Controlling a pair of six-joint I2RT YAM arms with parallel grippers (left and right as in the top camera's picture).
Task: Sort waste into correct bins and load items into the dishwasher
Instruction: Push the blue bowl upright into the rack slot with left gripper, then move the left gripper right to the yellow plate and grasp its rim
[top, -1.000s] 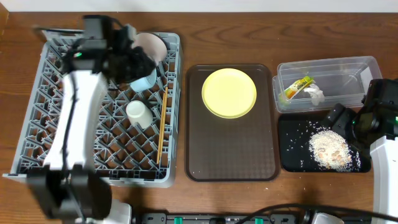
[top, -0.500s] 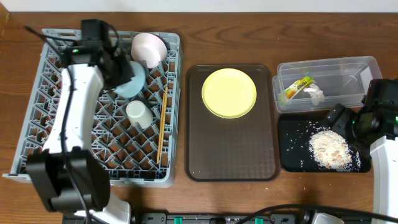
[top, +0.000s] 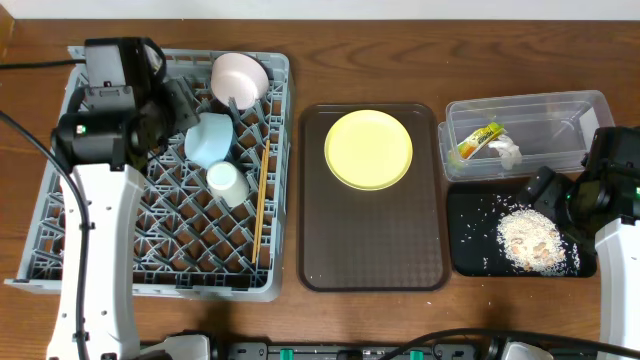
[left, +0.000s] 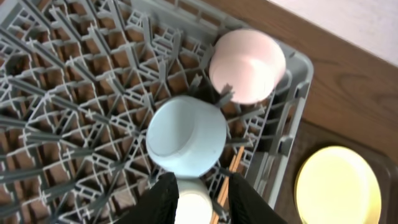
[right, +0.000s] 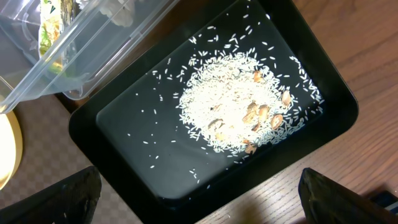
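The grey dishwasher rack (top: 60, 215) holds a pale pink bowl (top: 240, 78) at its far right corner, a light blue bowl (top: 210, 140) upside down, a small white cup (top: 227, 183) and chopsticks (top: 263, 200). My left gripper (top: 183, 104) hovers just left of the blue bowl (left: 186, 143). In the left wrist view, the left gripper (left: 200, 194) is open and holds nothing, and the cup (left: 194, 208) shows below the gap. The yellow-green plate (top: 368, 150) lies on the brown tray (top: 372, 250). My right gripper (right: 199, 202) stands wide open over the black tray, above the food scraps (right: 239, 109).
The clear tub (top: 560, 115) at the back right holds the yellow-green wrapper (top: 478, 140) and the white tissue (top: 507, 152). The black tray (top: 468, 215) with scattered scraps (top: 530, 240) sits in front of it. Bare wooden table (top: 360, 60) runs behind the trays.
My left gripper has let go of the light blue bowl, which now rests in the rack, and has pulled back left. The right arm has not moved.
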